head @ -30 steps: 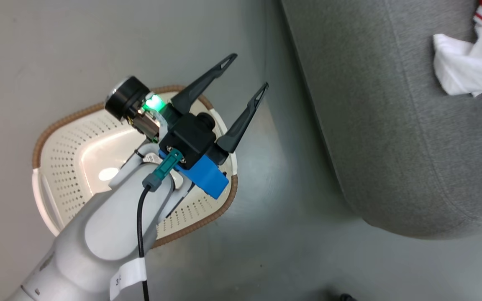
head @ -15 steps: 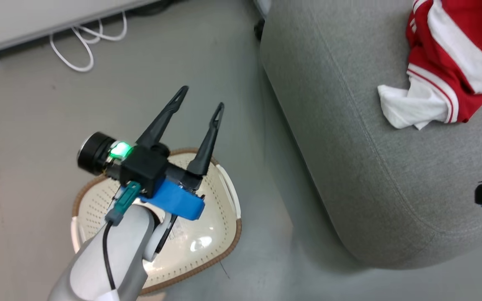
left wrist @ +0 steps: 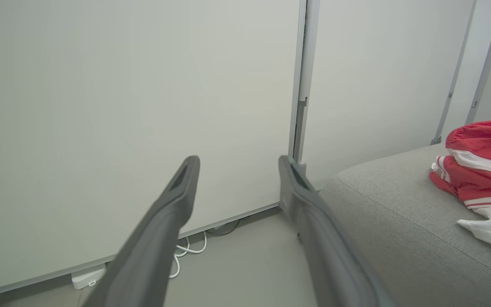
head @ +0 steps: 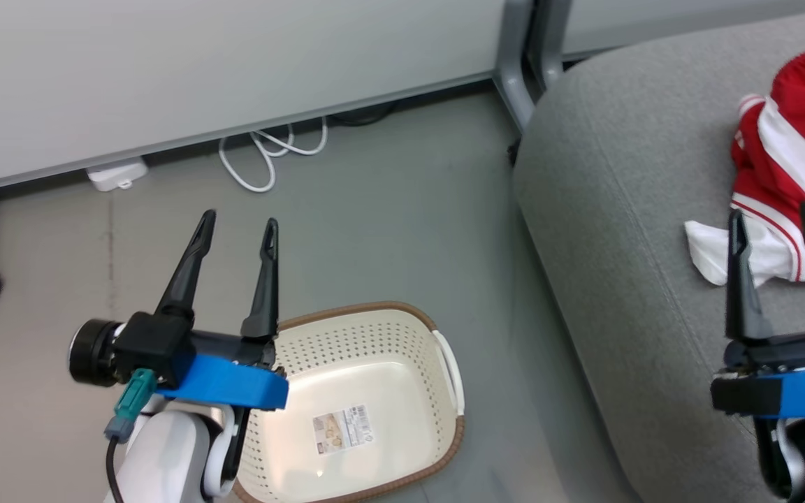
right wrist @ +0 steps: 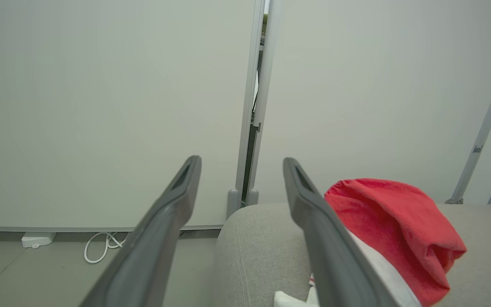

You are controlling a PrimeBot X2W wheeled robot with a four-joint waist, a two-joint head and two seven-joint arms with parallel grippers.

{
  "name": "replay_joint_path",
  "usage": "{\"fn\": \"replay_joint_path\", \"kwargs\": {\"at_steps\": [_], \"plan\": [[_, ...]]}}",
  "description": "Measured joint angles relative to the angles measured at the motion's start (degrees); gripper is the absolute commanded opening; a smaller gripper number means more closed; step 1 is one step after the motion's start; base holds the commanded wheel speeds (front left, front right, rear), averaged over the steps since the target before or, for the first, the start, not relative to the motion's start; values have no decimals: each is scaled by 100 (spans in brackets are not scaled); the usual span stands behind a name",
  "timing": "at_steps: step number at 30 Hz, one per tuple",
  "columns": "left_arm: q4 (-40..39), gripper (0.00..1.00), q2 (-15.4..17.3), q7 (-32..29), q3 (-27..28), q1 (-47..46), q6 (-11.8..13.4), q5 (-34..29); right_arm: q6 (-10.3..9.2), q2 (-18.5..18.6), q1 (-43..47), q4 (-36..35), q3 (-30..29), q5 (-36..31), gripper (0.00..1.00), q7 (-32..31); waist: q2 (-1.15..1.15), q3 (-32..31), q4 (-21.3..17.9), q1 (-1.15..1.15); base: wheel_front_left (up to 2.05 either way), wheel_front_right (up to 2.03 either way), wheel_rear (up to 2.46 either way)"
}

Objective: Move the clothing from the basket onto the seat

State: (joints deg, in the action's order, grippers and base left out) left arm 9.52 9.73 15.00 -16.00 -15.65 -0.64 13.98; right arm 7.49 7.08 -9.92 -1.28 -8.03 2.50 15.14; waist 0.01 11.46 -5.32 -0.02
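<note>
- Red-and-white clothing (head: pixel 790 154) lies heaped on the grey seat (head: pixel 619 230), toward its right side, with a white corner trailing toward the seat's front edge.
- Cream basket (head: pixel 437 335) stands on the floor (head: pixel 388 195) just beside the seat. Its smooth base is bare except for a paper label (head: pixel 339 429).
- Left gripper (head: pixel 239 219): fingers spread wide with nothing between them. Its body hangs above the basket's left rim and its fingers point toward the wall (head: pixel 235 63). The clothing lies well apart, off to its right.
- Right gripper (head: pixel 771 209): fingers equally wide and empty. It hovers over the seat with the heap directly ahead, its fingertips overlapping the white corner in the head view.
- Governing relation: the heap's long axis runs roughly along the right gripper's pointing direction, from white corner to red crown, and the right arm is much the nearer.
- Judgement: the transfer appears complete, and any further straightening would fall to the right arm.
</note>
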Motion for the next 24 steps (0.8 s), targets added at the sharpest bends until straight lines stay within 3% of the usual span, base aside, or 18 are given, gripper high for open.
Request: {"fn": "replay_joint_path", "kwargs": {"at_steps": [10, 24], "plan": [[58, 100, -349, 0, 948, 645, -332, -241, 0, -218, 315, 318, 244, -31, 100, -1, 0, -418, 520, 1, 0, 0, 0], [330, 100, -627, 0, 1451, 1076, -606, -543, 0, -369, 427, 1198, 479, -42, 100, -1, 0, -862, 921, 1, 0, 0, 0]]}}
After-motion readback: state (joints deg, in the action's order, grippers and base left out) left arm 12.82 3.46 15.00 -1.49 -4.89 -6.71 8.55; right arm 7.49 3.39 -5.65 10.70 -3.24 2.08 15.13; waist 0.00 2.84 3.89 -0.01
